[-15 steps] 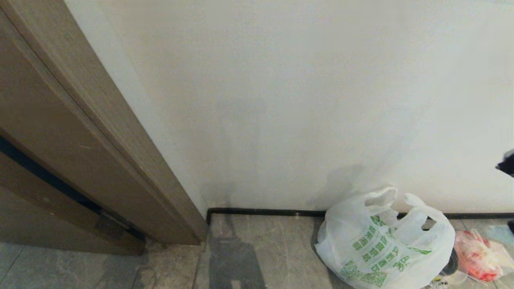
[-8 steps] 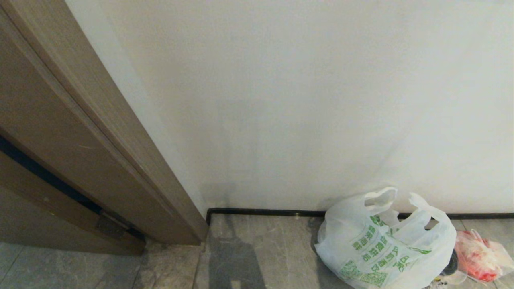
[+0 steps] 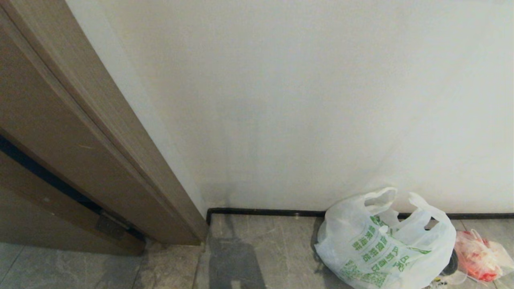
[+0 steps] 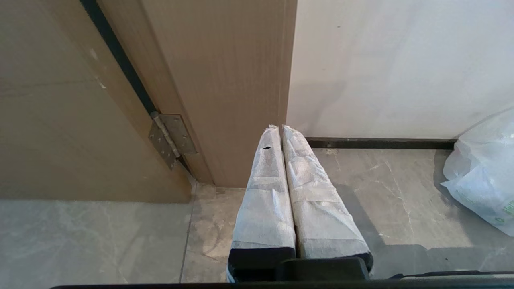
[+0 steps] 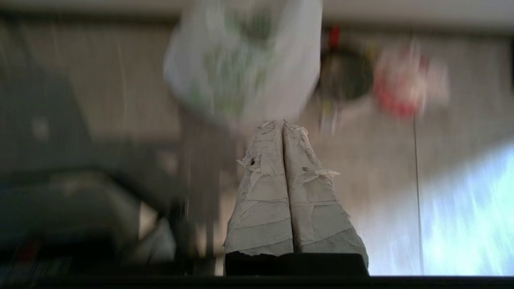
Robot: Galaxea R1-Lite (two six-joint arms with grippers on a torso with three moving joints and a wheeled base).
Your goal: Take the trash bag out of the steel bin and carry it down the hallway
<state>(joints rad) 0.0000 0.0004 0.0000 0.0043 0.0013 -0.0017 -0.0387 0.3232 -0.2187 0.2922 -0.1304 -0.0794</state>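
While the trash bag [image 3: 383, 241] sat on the hallway floor [image 3: 261, 253] against the wall, beside a pink bag [image 3: 480, 255], a clean finish called for withdrawing without snagging its handles. Right end effector [image 5: 283, 123]: fingers pressed together, empty. Left end effector [image 4: 280, 127]: likewise closed, empty.

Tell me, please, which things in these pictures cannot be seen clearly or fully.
- Trash bag: contents hidden by its own plastic; lower part cut off in the head view.
- Pinkish bag: contents unclear in the head view.
- Dark round object: blurred in the right wrist view, unidentifiable.
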